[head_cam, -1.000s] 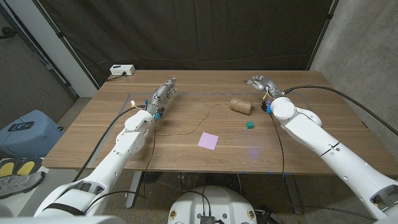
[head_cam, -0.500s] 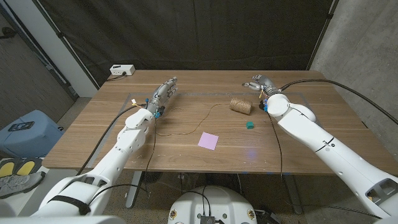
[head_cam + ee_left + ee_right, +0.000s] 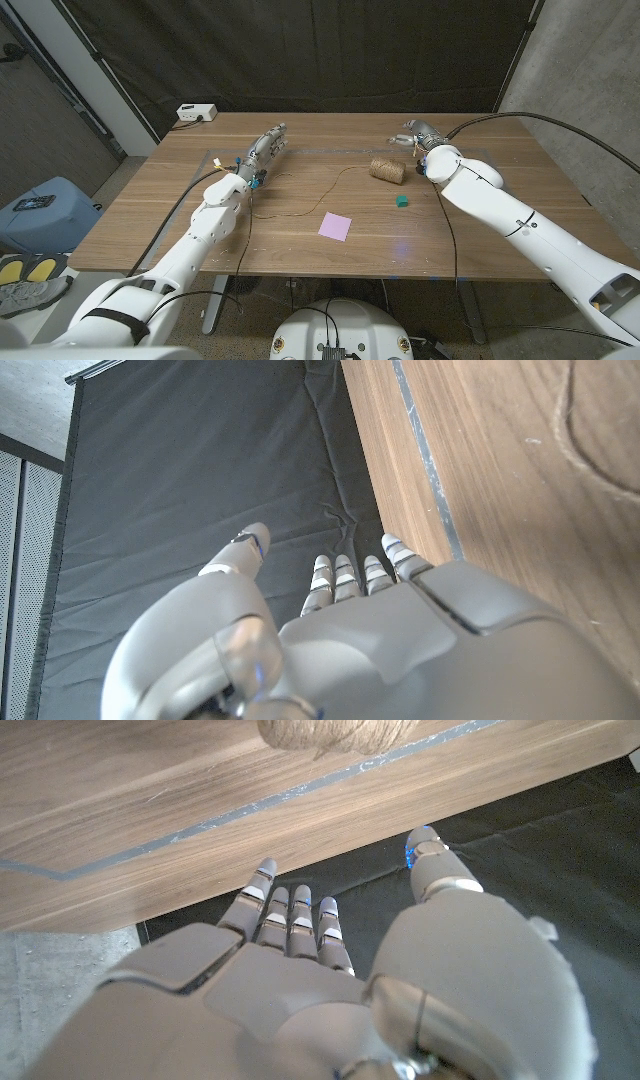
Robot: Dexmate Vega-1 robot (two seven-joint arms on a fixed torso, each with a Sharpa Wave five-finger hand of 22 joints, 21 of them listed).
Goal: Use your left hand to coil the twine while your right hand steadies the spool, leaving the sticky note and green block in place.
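I note the brown jute twine spool (image 3: 386,171) lying on its side toward the wooden surface's (image 3: 150,220) far edge, just beside my empty, open right hand (image 3: 418,134), while my left hand (image 3: 263,152), fingers extended and holding nothing, stands well apart from it.

Left robot hand (image 3: 264,151), right robot hand (image 3: 421,134): fingers extended, empty.

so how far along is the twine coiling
Nothing looks done yet. The twine lies loose across the table, trailing from the spool. The right robot hand is near the spool but not touching it, fingers apart; the left robot hand holds nothing. Left: steady the spool, grip the twine, coil it. The sticky note and green block sit untouched.
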